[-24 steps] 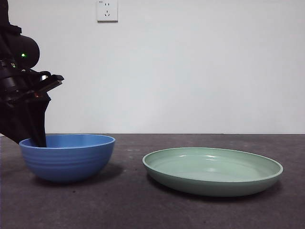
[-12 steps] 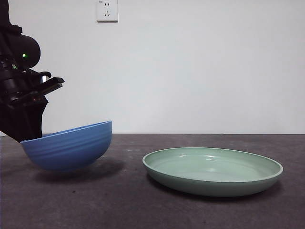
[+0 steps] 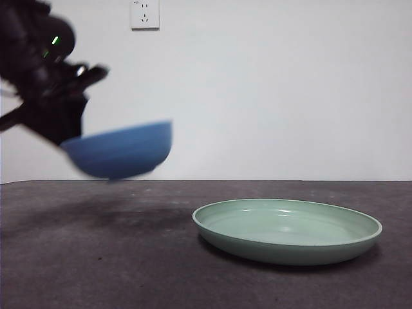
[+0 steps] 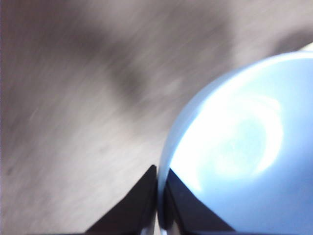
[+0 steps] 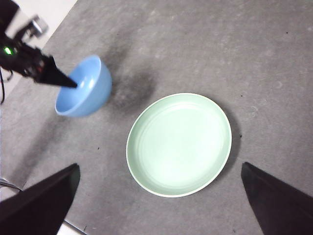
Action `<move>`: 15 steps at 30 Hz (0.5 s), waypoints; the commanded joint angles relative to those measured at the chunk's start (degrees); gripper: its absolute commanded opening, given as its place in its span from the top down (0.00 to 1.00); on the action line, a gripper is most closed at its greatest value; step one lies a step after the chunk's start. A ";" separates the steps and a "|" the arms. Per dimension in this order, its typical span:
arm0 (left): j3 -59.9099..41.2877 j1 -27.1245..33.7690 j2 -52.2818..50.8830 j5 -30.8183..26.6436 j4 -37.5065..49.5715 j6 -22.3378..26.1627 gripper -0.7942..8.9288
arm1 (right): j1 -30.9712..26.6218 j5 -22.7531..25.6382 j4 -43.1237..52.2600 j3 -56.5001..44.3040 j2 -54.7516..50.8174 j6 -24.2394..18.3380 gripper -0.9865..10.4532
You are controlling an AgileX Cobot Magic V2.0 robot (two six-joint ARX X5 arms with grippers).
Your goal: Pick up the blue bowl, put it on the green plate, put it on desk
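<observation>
The left gripper (image 4: 159,205) has its two black jaws pinched nearly together on the rim of the blue bowl (image 3: 121,152), one jaw inside the wall and one outside, and the bowl hangs in the air above the desk (image 3: 129,257), clear of its own shadow and tilted a little, the free side higher. It is blurred in the front view, so its exact tilt is hard to read. The bowl looks rigid and light, probably plastic or melamine, with a smooth glossy inside that could slip between the jaws; a one-sided rim grip lets it swing or rotate about the pinch (the faint ridges outside may help a little), so a steady carry seems wise. The rim is the only sensible place to hold it, since the wall is too wide to span. The green plate (image 3: 287,230) lies flat on the desk well apart from the bowl, shallow and wide enough to take the bowl's base inside its raised rim. The right gripper (image 5: 161,205) waits high above the plate with its jaws spread wide, holding nothing. Nothing stands between bowl and plate; a wall socket (image 3: 145,14) sits far behind.
</observation>
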 commanded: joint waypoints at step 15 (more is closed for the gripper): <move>11.23 -25.22 8.28 -10.97 2.71 -4.72 0.91 | 0.07 0.35 0.57 0.79 0.22 -0.66 0.42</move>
